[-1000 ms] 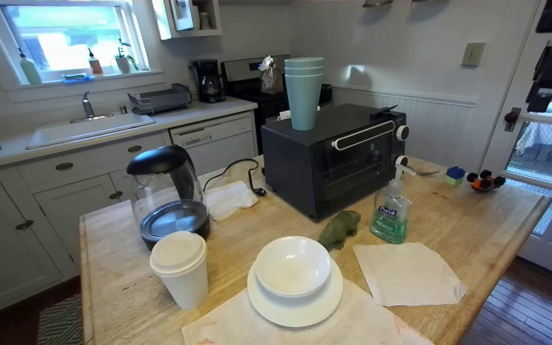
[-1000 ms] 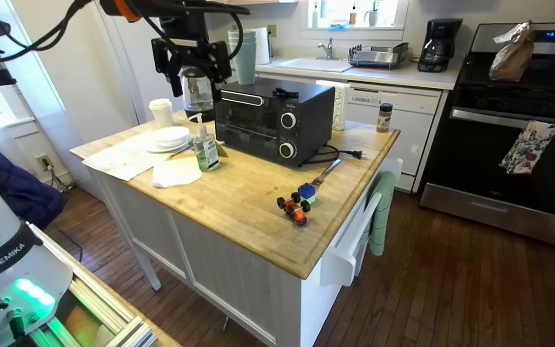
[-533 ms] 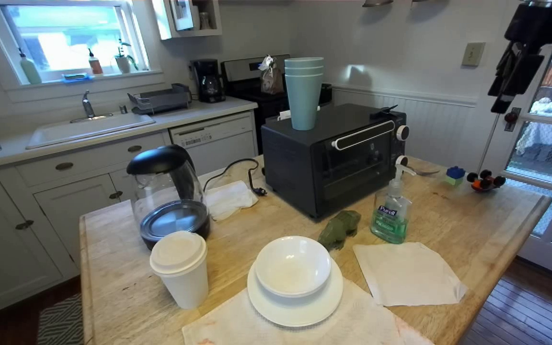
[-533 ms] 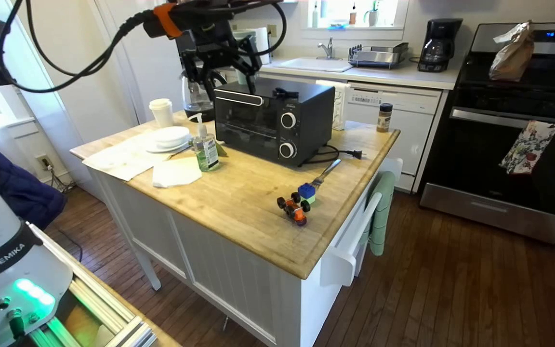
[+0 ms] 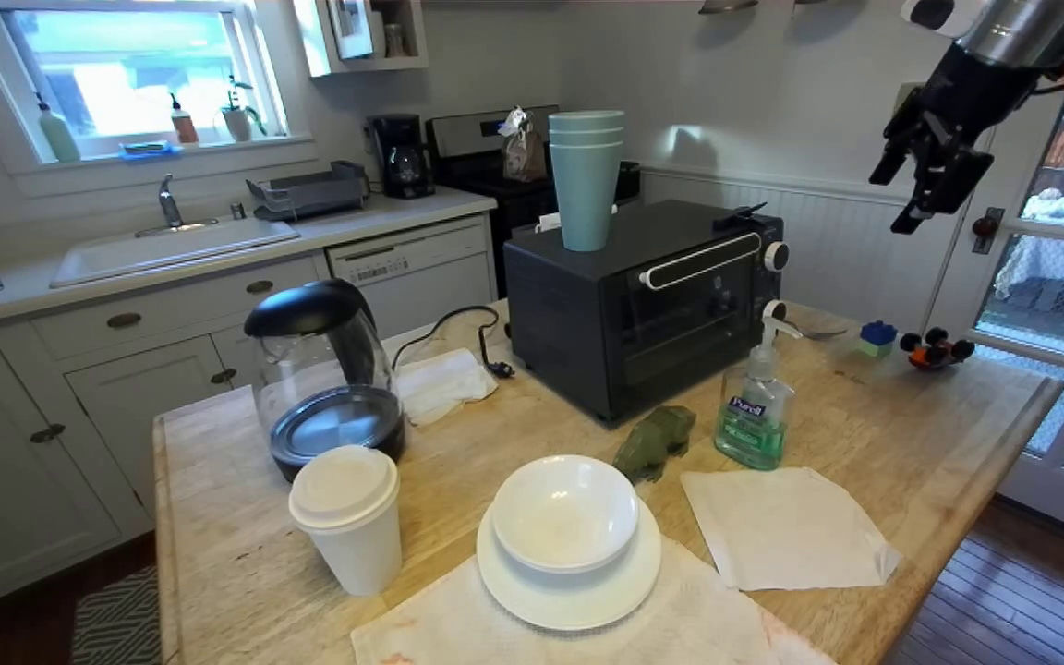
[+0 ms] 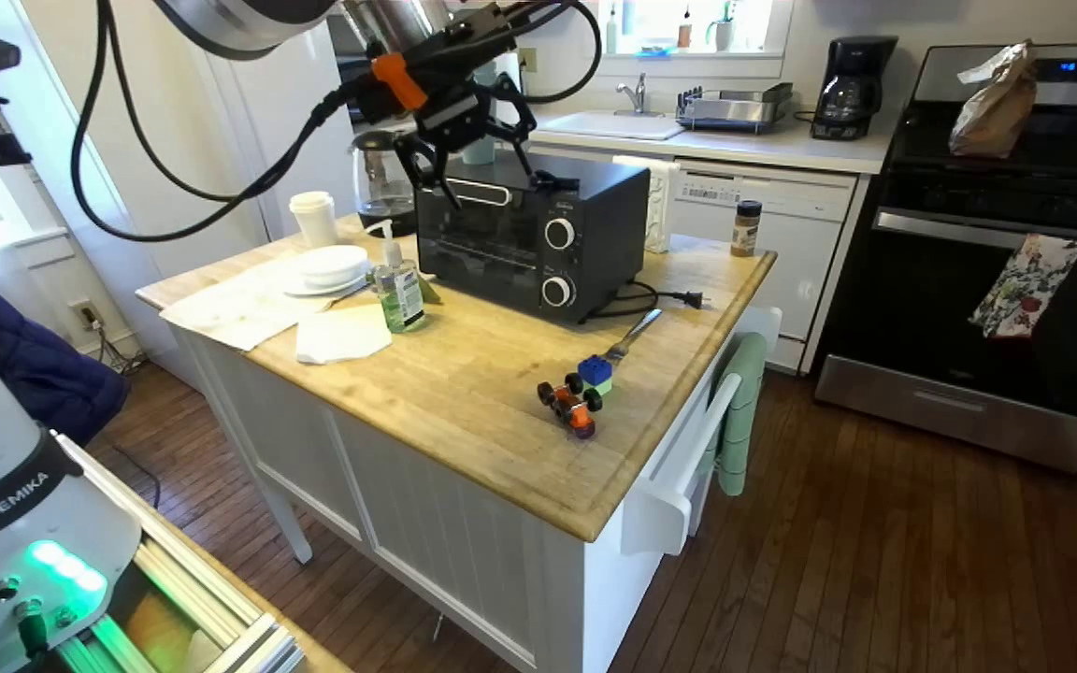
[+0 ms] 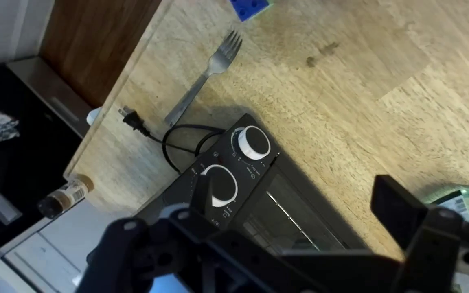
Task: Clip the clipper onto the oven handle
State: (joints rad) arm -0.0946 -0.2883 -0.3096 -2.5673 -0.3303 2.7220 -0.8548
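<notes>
Clipper (image 5: 737, 216): loose on top of the toaster oven (image 5: 560, 305), by the front edge at the end with the knobs (image 7: 255, 142). Not on the oven handle (image 5: 703, 262) yet.

Gripper (image 7: 293, 193) is spread wide, nothing between the fingers (image 7: 395, 209). I'd call this the reach for the pick.

To do it well: turn the jaws so they straddle the clipper's narrow way, get over it, come down slow, then close. Edge is near, so a nudge may knock it off. Bite the squeeze end and leave the mouth free for the oven handle. Can't tell which end is which; check first.

Relative to the jaws: clipper looks lower and well apart. In an exterior view a finger seems to meet the clipper (image 6: 557, 181); probably just line of sight. Wrist view: can't pick it out, likely hidden behind the gripper. Oven handle sits just below the clipper, on the oven's front. Cup stack (image 5: 585, 185) is farther along the oven top; steer wide.
</notes>
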